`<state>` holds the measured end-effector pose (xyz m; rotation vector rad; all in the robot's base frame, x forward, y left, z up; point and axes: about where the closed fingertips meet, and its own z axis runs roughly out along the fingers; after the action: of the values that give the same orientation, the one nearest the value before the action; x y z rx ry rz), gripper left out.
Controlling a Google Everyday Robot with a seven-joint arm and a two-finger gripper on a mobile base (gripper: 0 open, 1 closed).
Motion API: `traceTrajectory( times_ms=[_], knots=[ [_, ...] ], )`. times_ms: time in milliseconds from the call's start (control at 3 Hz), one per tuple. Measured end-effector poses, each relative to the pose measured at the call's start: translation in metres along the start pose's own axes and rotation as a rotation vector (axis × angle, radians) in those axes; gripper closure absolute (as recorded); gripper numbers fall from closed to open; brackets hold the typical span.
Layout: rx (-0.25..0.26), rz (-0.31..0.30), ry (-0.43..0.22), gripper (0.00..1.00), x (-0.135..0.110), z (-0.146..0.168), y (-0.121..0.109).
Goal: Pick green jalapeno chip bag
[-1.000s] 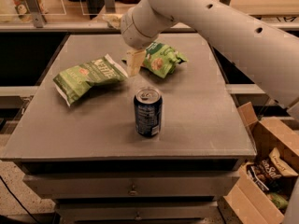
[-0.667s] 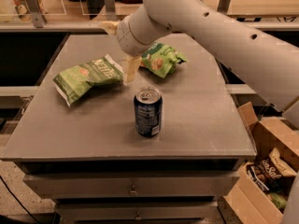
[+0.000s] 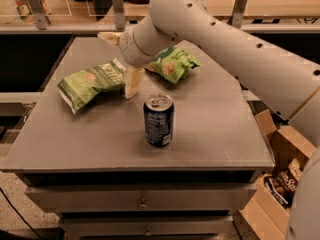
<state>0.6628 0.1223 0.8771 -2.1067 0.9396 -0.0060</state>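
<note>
1. The green jalapeno chip bag is seen lying flat on the left half of the counter. It is set at a slant, with one end toward the left front and the other toward the middle. White slanted lettering and a small reddish mark are shown on its light-green face.
2. The tool is held low over the counter at the right end of that bag. It is just beside the bag's edge or touching it; which of the two cannot be told. The tool is open and not yet gripping anything.
3. The tool is carried by a pale arm, which is brought in from the right edge and bent down at the wrist above the rear of the counter.
4. A shorter green bag is found behind and to the right of the tool. It is partly covered by the wrist and lies apart from the long bag.
5. A dark blue can is stood upright near the front middle of the counter, in front of the tool and apart from both bags.
6. Drawers are fitted below the grey counter top.
7. An open cardboard box is placed on the floor to the right of the counter, with dark packets inside it.
</note>
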Motion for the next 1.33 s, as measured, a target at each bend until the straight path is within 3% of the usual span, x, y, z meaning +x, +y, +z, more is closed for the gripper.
traceTrajectory(
  times_ms=[333,667,1333],
  knots=[
    [-0.010,-0.001,-0.022,0.16,-0.005,0.009,-0.001],
    [-0.021,-0.005,-0.031,0.41,-0.008,0.016,-0.004],
    [-0.075,-0.032,0.019,0.86,-0.013,0.022,-0.011]
  ],
)
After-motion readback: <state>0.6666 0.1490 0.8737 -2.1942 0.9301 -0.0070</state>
